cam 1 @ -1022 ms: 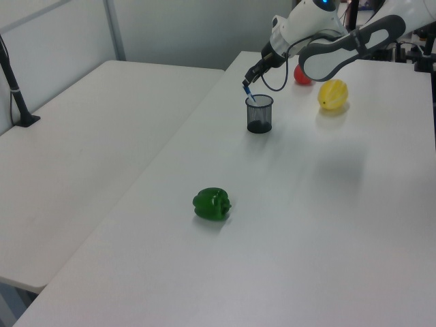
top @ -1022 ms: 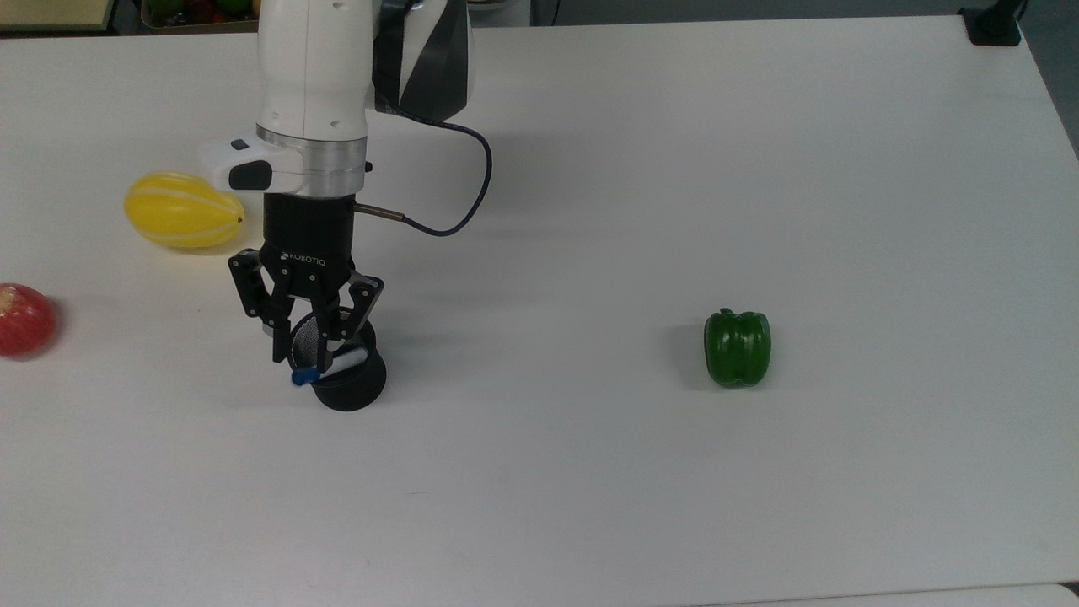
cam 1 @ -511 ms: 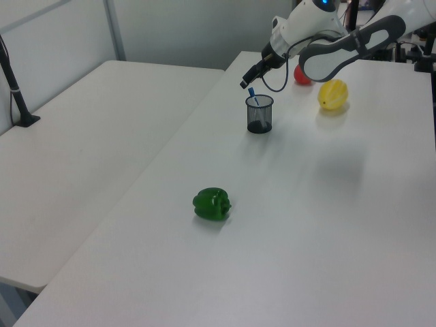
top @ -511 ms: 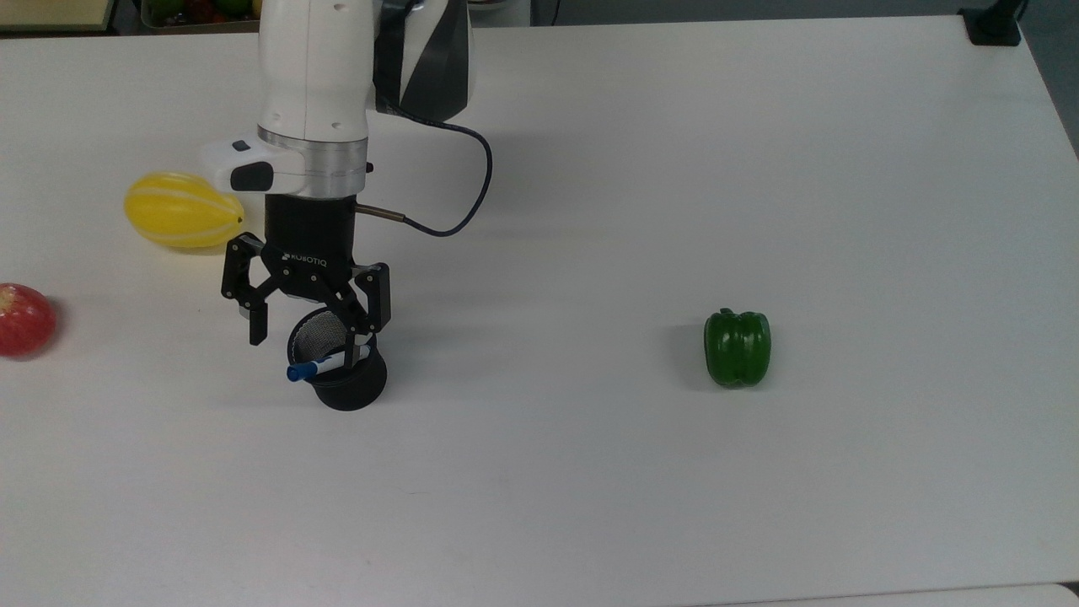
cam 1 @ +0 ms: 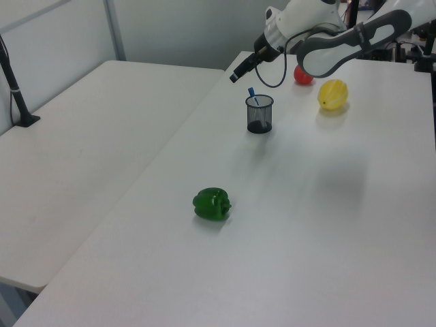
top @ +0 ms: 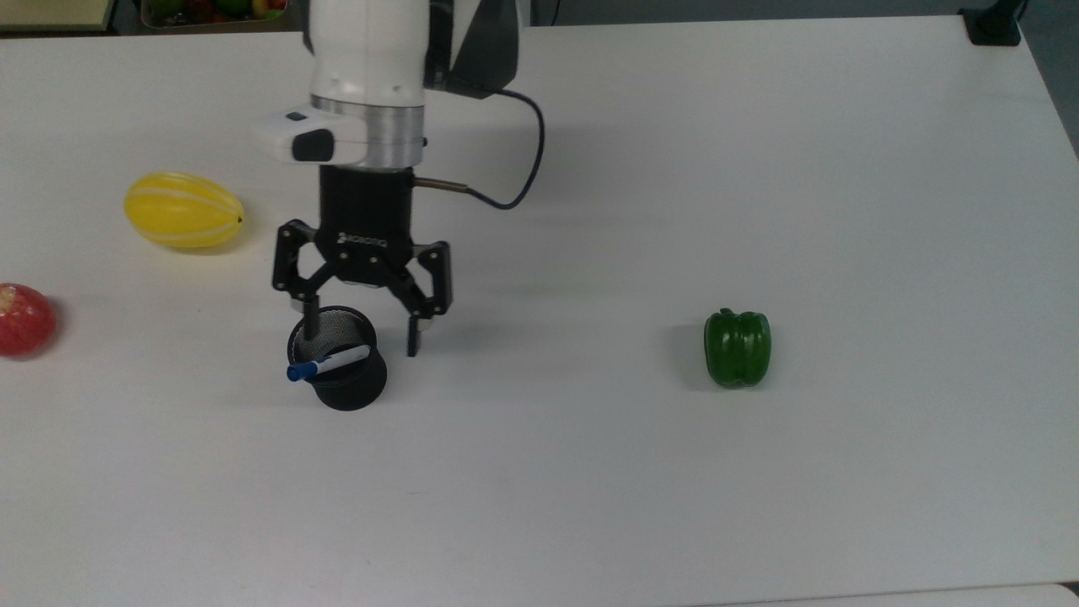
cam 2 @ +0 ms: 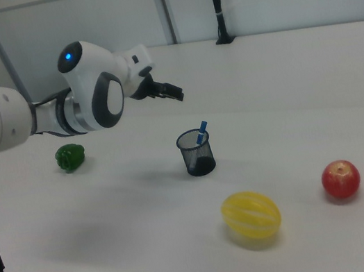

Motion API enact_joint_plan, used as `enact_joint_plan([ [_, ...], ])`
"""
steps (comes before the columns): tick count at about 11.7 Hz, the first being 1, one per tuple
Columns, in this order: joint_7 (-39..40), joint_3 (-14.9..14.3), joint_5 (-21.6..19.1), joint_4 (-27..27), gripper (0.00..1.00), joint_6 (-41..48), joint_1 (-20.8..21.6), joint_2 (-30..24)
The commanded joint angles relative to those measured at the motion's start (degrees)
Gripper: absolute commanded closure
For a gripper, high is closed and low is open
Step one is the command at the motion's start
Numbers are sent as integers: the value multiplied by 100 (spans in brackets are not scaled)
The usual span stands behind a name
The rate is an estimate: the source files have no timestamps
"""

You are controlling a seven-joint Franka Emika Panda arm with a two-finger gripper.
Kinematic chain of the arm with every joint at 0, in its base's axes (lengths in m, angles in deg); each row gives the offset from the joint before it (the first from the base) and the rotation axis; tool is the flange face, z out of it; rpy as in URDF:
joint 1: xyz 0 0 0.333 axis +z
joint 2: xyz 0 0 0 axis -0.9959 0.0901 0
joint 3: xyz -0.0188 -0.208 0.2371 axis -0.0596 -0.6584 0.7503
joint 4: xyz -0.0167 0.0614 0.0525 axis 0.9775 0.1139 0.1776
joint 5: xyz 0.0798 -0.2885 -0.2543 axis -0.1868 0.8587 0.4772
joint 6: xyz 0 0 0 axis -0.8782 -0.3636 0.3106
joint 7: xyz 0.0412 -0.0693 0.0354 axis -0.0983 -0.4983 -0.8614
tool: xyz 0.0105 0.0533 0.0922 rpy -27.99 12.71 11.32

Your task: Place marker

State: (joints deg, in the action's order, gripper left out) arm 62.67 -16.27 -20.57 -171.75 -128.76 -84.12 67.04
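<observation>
The marker (top: 327, 362) is seen leaning in the mesh cup (top: 340, 371) with the fingers (top: 314, 324) spread wide above; it looks light, stiff and slick, probably best pinched mid-barrel across its width if it ever needs regrabbing.

The top view is looking steeply down on the white table (top: 759, 169) from fairly near. The left view and right view are looking obliquely across it from opposite ends, farther off. All three are sharing the black mesh cup (top: 341, 379), (cam 1: 259, 114), (cam 2: 197, 152) and the green pepper (top: 738, 347), (cam 1: 212, 204), (cam 2: 70, 157).
</observation>
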Motion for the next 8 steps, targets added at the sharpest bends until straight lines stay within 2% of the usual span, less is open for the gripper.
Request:
enact_joint_plan([
  [1, -88, -28, 175, 112, 0, 1037, 455, -324],
  [4, -88, -19, 166, 131, 0, 1909, 781, -587],
  [8, -97, 16, 61, 131, 0, 3805, 1063, -1122],
])
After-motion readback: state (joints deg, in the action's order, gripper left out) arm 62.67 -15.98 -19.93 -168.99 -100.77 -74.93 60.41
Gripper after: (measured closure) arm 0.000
